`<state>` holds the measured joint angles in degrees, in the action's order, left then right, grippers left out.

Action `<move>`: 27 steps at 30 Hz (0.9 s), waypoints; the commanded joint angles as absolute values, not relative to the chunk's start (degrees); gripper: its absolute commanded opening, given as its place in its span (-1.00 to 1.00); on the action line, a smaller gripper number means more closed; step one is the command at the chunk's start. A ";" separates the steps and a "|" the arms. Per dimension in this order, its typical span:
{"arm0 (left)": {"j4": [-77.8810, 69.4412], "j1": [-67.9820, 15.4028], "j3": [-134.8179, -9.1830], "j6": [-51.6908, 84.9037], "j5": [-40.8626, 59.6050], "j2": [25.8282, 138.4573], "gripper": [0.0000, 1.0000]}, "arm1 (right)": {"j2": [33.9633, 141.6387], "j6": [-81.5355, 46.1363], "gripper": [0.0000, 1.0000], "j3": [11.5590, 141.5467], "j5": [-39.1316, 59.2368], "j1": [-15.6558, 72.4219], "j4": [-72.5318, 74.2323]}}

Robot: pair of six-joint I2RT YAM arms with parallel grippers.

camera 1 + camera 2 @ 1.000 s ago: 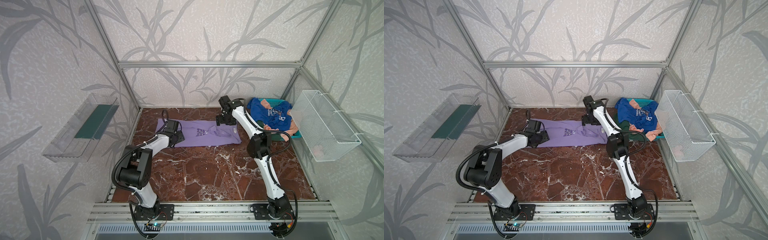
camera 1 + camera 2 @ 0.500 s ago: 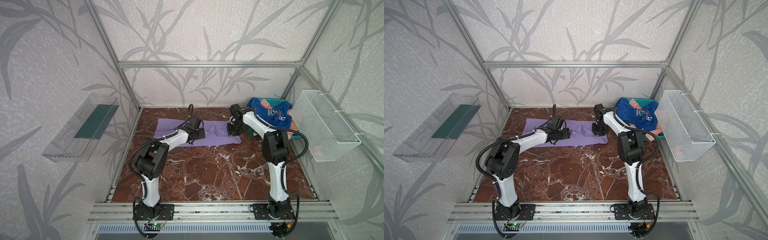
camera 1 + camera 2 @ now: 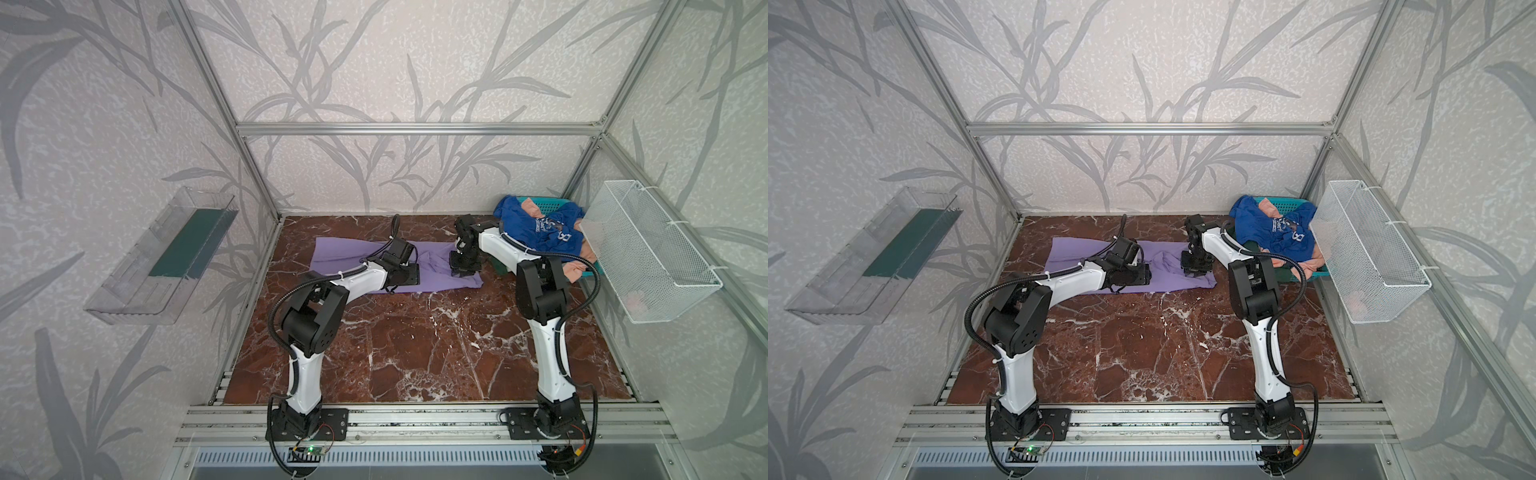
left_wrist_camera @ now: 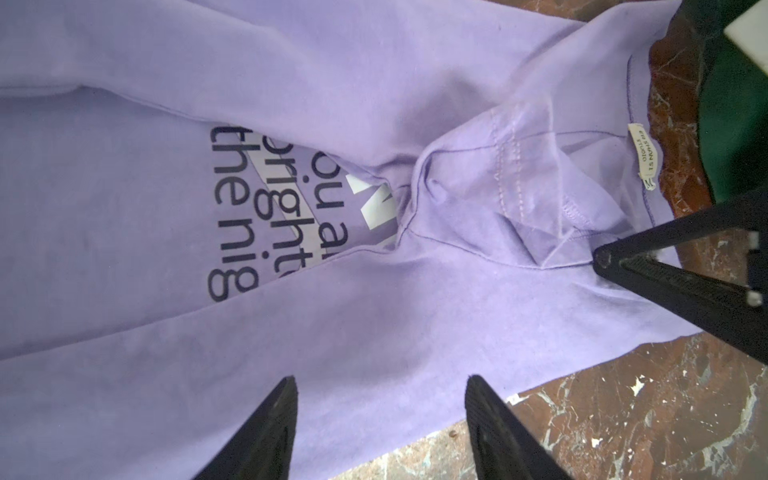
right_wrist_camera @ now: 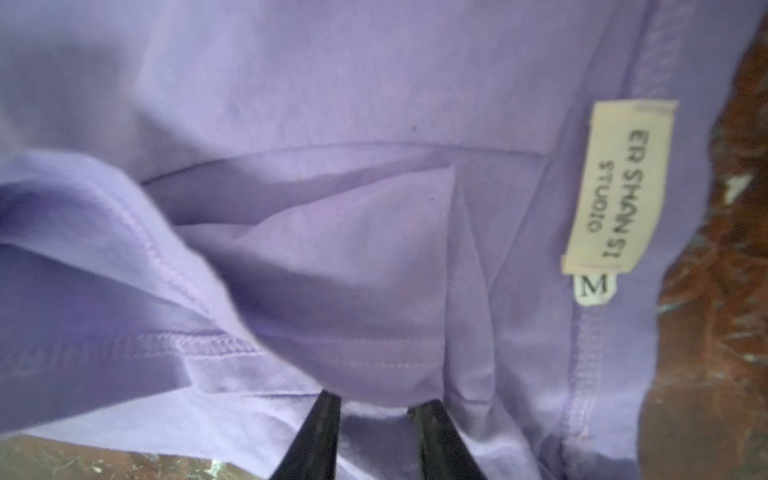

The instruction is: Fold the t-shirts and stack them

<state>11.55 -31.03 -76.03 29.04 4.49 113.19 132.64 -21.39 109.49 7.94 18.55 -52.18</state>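
A lavender t-shirt (image 3: 340, 253) (image 3: 1075, 253) lies spread lengthwise at the back of the marble floor, its dark print (image 4: 232, 216) partly covered by a folded-in sleeve. My left gripper (image 3: 415, 274) (image 4: 380, 380) hovers open over the shirt's middle, near its front edge. At the collar end, close to the neck label (image 5: 619, 191), my right gripper (image 3: 461, 270) (image 5: 378, 401) points down with its jaws narrowed on a raised fold of the lavender cloth. A blue t-shirt (image 3: 540, 228), a peach one (image 3: 573, 270) and a dark green one (image 4: 731, 137) lie heaped at the back right.
The heap sits in a teal basket (image 3: 544, 201) in the back right corner. A white wire basket (image 3: 648, 257) hangs on the right wall. On the left wall hangs a clear tray (image 3: 166, 257). Bare marble floor (image 3: 415, 340) stretches in front of the shirt.
My left gripper slid right along the shirt from its hem end to the middle. The right gripper dropped onto the collar end and its jaws narrowed; the cloth there has bunched.
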 commanded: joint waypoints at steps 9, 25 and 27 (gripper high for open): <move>11.78 -31.34 -78.03 27.72 5.31 114.30 0.27 | 135.80 -19.74 -0.13 116.27 0.21 18.97 -55.88; 13.88 -31.80 -79.27 27.15 5.45 116.52 0.25 | 139.28 -19.86 -0.65 122.12 0.31 19.20 -57.12; 13.97 -31.80 -79.34 27.07 5.41 116.84 0.25 | 140.01 -19.70 -0.72 123.84 -0.38 19.25 -58.22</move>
